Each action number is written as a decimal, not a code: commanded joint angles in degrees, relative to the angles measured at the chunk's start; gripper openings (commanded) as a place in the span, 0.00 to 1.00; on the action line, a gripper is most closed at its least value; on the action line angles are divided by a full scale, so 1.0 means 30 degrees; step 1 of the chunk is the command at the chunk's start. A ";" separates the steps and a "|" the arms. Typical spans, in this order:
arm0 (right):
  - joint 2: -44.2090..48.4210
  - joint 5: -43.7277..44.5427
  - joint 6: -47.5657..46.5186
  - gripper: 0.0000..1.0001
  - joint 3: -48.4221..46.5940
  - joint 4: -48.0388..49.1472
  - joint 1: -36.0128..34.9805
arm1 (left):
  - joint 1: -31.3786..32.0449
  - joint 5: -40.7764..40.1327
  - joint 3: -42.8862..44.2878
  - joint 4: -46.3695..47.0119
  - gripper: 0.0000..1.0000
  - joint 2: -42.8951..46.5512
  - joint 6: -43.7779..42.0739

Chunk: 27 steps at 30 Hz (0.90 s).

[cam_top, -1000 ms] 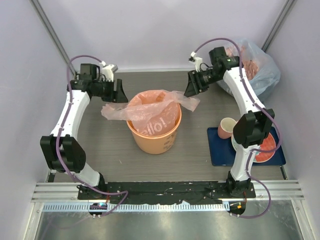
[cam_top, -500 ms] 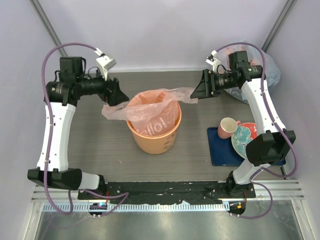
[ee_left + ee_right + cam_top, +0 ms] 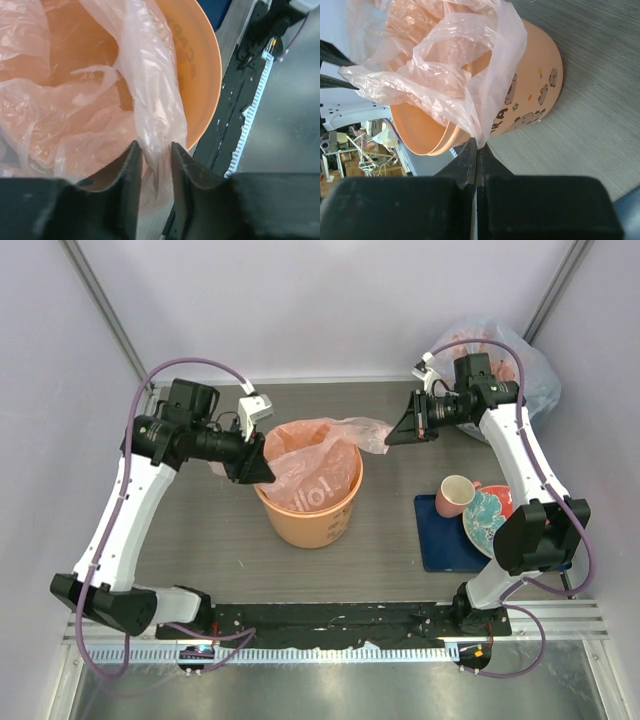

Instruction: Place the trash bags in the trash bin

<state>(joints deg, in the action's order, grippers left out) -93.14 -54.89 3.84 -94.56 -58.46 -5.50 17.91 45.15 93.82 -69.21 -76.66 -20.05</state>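
The orange trash bin [image 3: 310, 515] stands mid-table with the pale-pink trash bag [image 3: 310, 455] draped in and over its mouth. At the bin's left rim, my left gripper [image 3: 262, 468] is closing on a bunched fold of the bag; in the left wrist view that plastic [image 3: 150, 90] fills the gap at the left gripper [image 3: 154, 146] above the bin's rim [image 3: 202, 75]. My right gripper [image 3: 395, 430] is to the right of the bin and holds the bag's stretched right corner. In the right wrist view the right gripper [image 3: 479, 145] pinches the bag's edge [image 3: 445, 65] beside the bin wall [image 3: 530, 100].
A pink cup [image 3: 455, 495] and a patterned plate [image 3: 490, 520] sit on a blue tray [image 3: 445, 540] at the right. A bluish-clear sack [image 3: 525, 380] stuffed with pink plastic lies in the back right corner. Walls close in on three sides.
My left gripper has swung right to the bin's left rim and is closing on the bag's left flap. My right gripper has closed on the bag's right corner.
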 commanded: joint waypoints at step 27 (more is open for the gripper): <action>-0.0293 0.7191 -0.2596 0.01 0.4834 0.3518 -0.2504 | 0.4957 -0.5262 -1.3751 1.0352 0.00 0.5516 -0.1666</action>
<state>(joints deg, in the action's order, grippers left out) -90.96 -38.96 -6.94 -78.08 -57.78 -12.23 32.62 34.57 55.37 -47.92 -58.94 -26.96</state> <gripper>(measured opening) 0.028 0.020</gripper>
